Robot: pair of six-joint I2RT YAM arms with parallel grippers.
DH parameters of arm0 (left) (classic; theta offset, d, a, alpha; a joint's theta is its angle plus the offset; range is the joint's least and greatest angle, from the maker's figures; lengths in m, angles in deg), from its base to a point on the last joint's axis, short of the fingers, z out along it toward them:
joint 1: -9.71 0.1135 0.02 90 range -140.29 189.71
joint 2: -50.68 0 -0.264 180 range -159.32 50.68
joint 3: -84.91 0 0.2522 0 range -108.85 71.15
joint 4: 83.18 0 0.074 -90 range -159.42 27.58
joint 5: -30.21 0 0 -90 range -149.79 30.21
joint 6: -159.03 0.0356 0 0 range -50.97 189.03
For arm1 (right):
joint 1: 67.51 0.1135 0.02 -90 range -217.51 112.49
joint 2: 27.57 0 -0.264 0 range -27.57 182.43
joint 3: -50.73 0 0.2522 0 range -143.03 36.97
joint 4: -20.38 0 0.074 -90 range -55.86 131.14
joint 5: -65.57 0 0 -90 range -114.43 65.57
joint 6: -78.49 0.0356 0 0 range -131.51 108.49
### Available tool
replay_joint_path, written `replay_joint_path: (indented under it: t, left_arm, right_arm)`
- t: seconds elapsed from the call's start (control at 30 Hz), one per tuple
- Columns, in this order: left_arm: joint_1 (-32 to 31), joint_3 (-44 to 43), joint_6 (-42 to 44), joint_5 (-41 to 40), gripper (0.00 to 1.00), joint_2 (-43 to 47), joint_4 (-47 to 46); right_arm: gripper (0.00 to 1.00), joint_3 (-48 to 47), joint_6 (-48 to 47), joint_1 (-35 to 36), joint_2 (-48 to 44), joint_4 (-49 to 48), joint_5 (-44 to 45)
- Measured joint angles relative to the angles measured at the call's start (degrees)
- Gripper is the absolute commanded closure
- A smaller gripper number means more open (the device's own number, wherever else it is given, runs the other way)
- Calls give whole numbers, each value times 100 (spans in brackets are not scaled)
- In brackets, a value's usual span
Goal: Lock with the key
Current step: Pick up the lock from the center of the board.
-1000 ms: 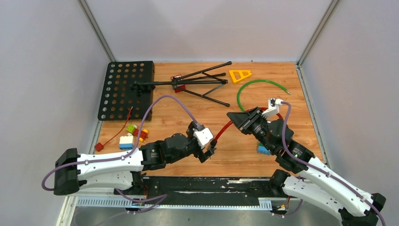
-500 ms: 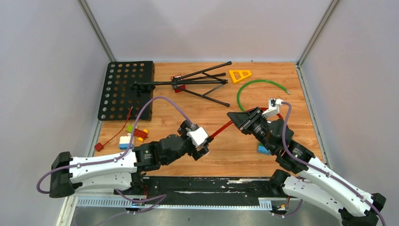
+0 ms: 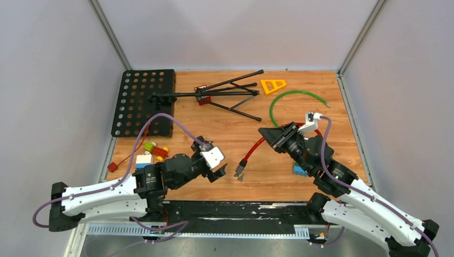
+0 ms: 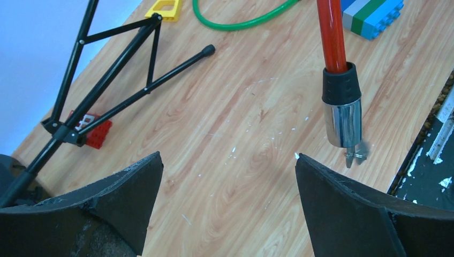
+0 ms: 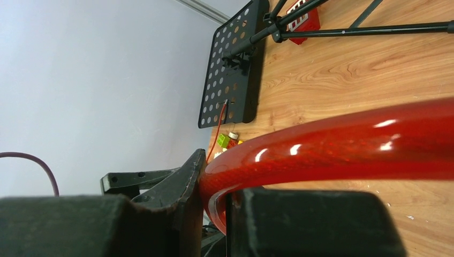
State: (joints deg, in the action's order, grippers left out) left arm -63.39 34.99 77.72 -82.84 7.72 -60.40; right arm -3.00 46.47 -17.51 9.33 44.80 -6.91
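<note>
A red cable lock [image 3: 252, 150] runs across the middle of the table. Its black and chrome lock barrel [image 4: 341, 110] hangs well above the wood. A small metal key [image 4: 355, 155] sticks out of the barrel's lower end. My right gripper [image 3: 272, 135] is shut on the red cable [image 5: 348, 144], which fills the gap between its fingers [image 5: 182, 187]. My left gripper [image 4: 228, 156] is open with only bare wood between its fingers. It sits left of the barrel and apart from it. In the top view the left gripper [image 3: 218, 172] is a short way left of the key end [image 3: 239, 173].
A black perforated plate [image 3: 143, 101] with a folded black tripod [image 3: 225, 95] lies at the back left. A yellow triangle [image 3: 273, 85] and a green cable [image 3: 292, 99] lie at the back right. Toy bricks [image 3: 152, 152] sit at the left, a blue brick [image 3: 299, 170] under the right arm.
My left arm has drawn back to the left, away from the lock's key end, which now hangs free. The right gripper and the cable have stayed in place.
</note>
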Motion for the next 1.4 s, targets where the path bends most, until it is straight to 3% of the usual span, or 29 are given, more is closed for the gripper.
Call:
replay_joint_path:
  t: [0.2, 0.4, 0.77, 0.93, 1.4]
  left_arm:
    - [2, -111, 79, 94, 0, 170, 81]
    - [0, -254, -61, 887, 0, 103, -181]
    - [114, -603, -450, 1941, 0, -1104, -1088]
    - [278, -588, -638, 2181, 0, -1178, -1150]
    - [463, 369, -1687, 3370, 0, -798, -1847]
  right_arm:
    - [100, 76, 4, 0, 13, 2, -2]
    - [100, 74, 4, 0, 87, -4, -37]
    - [100, 76, -468, 0, 227, -385, -654]
    - [100, 76, -640, 0, 197, -601, -820]
    - [100, 162, -778, 0, 103, -837, -914]
